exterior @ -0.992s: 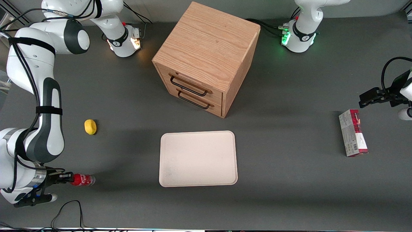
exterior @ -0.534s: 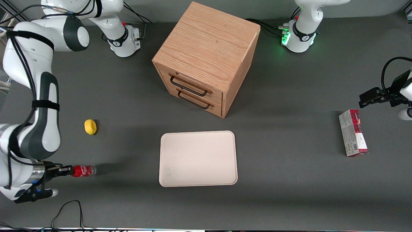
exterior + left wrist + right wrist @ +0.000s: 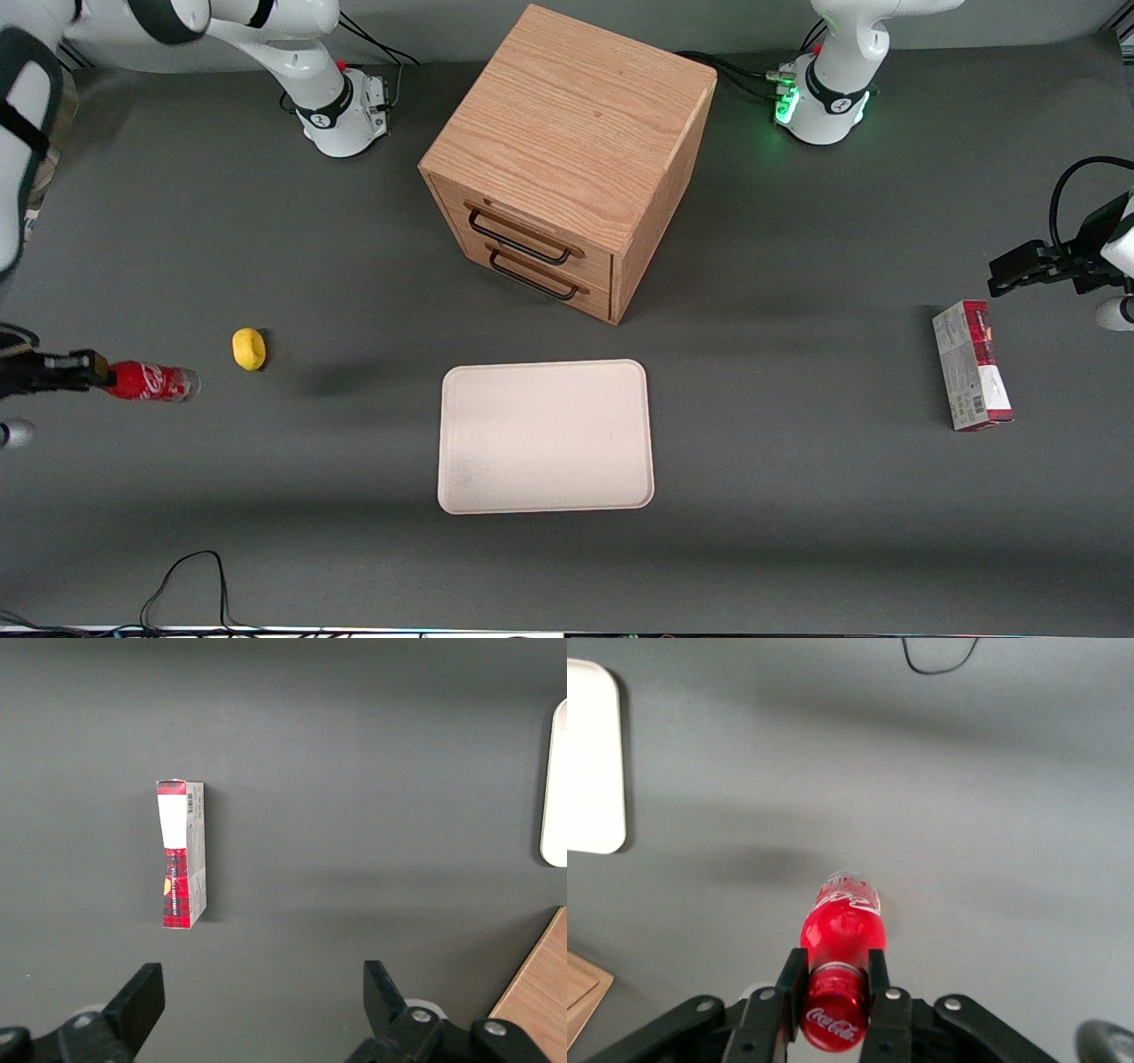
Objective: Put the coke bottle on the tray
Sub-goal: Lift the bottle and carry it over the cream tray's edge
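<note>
Claw (image 3: 834,992) was clamped on coke bottle (image 3: 842,930) at neck/cap, lifted above counter (image 3: 797,496) near working arm's end, well apart from tray (image 3: 546,436). Prob. light, stiff, slick plastic; neck hold looked OK.

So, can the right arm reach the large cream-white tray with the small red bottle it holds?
Probably yes. The pincer grips the small red bottle at its capped neck, above the table's working-arm end. Only grey tabletop with a small yellow object on it separates it from the large cream-white tray.
</note>
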